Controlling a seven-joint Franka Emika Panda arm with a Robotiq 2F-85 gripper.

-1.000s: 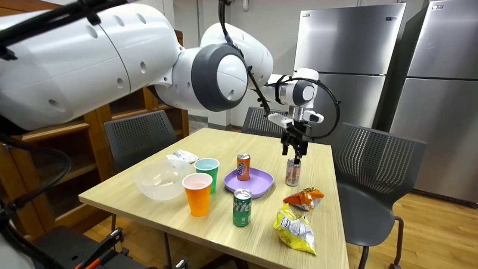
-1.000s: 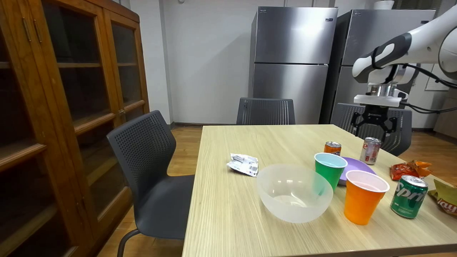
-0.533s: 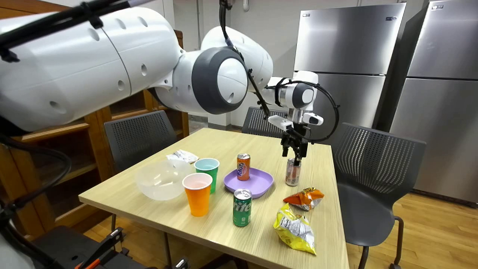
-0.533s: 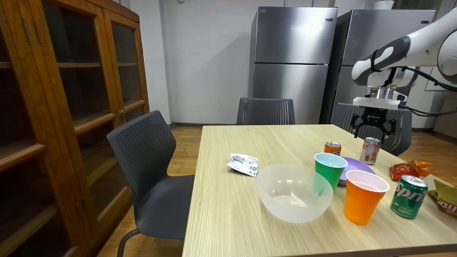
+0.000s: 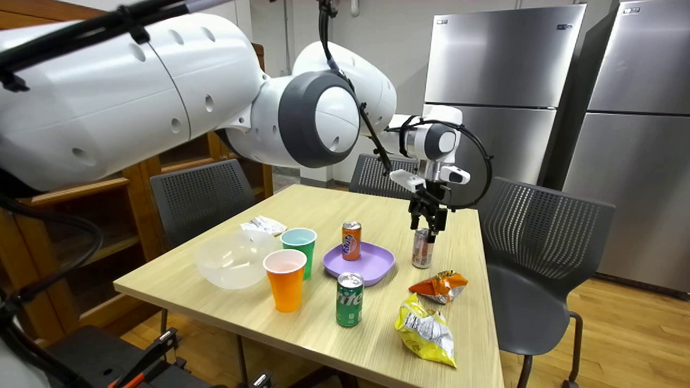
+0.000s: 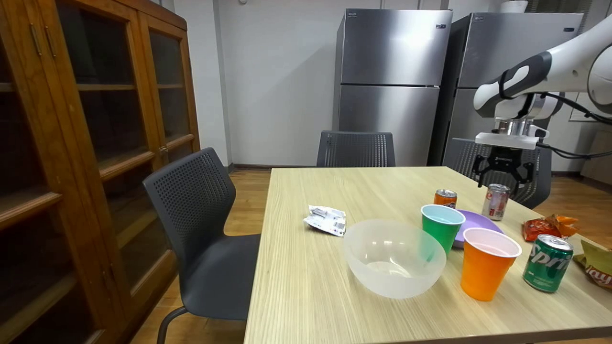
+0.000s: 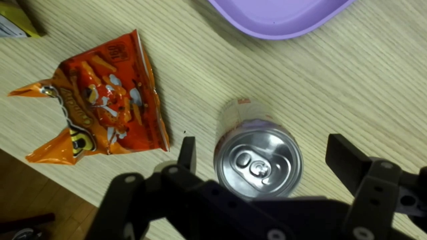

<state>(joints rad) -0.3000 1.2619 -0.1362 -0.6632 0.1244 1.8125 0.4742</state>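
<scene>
Soda can point(image 7: 258, 150), silver-lidded with faint red print, stands upright on the pale wooden table point(image 6: 306, 282); its pull tab lies flat and its contents are hidden. The gripper point(image 6: 497, 188) points down over it, jaws spread wide, a finger to each side of the lid with a gap showing at both in the wrist view. Near the can lies a red-orange snack bag point(image 7: 110, 103), its filling out of sight, and past that a yellow chip bag point(image 5: 426, 334). A purple dish point(image 5: 374, 264) also sits near, and a Fanta can point(image 5: 351, 242) stands upright in it. Farther off, a Sprite can point(image 5: 349, 302) stands on the table near an orange cup point(image 6: 487, 272) and a green cup point(image 6: 444, 234); both cups show pale inner walls, their bottoms not visible. A frosted bowl point(image 6: 394, 282) just beside the green cup shows its pale floor and bright glints. A crumpled white packet point(image 6: 326, 220) lies near the bowl. Dark chairs point(image 6: 193, 200) stand around the table in both exterior views. Beyond, steel refrigerators point(image 6: 392, 52) have closed doors, and a wooden cabinet point(image 6: 126, 165) has glass panes too dark to tell what its shelves hold.
</scene>
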